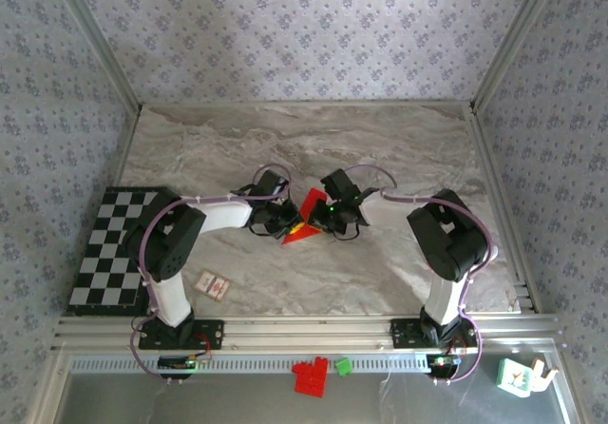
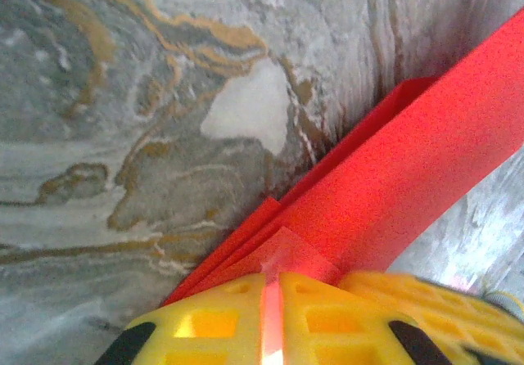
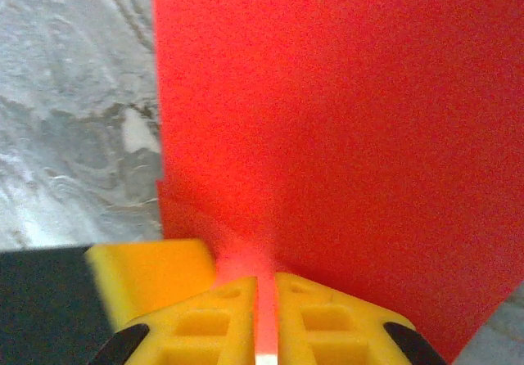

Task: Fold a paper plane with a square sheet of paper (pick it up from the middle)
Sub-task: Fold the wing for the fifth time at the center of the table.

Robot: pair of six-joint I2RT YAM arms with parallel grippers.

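The left gripper (image 2: 271, 290) was pinched shut on the paper (image 2: 409, 177). Its yellow fingers (image 2: 217, 320) nearly met, with only a thin red edge in the slit between them. From that pinch the paper ran up and to the right as a long folded band. More red layers showed under its left edge, close over the table (image 2: 123, 119).

The right gripper (image 3: 264, 291) was likewise pressed together on the paper, its fingers clamped on the lower edge of a broad, flat red face. That face rose from the pinch, and its left edge stood straight against the grey marble behind.

From above, the two grippers met near the middle of the table. The left one was on the paper's left and the right one on its right, with the paper held between them as a small angular shape. One corner pointed toward the near left. Whether that corner touched the table could not be told.

Further out, a white card (image 1: 213, 285) lay on the table near the left arm's (image 1: 176, 253) base. A checkerboard (image 1: 114, 248) sat at the table's left edge. Below the near rail (image 1: 313, 329), well apart from the paper, a red block (image 1: 310, 376) stood just beside a green block (image 1: 343, 366).
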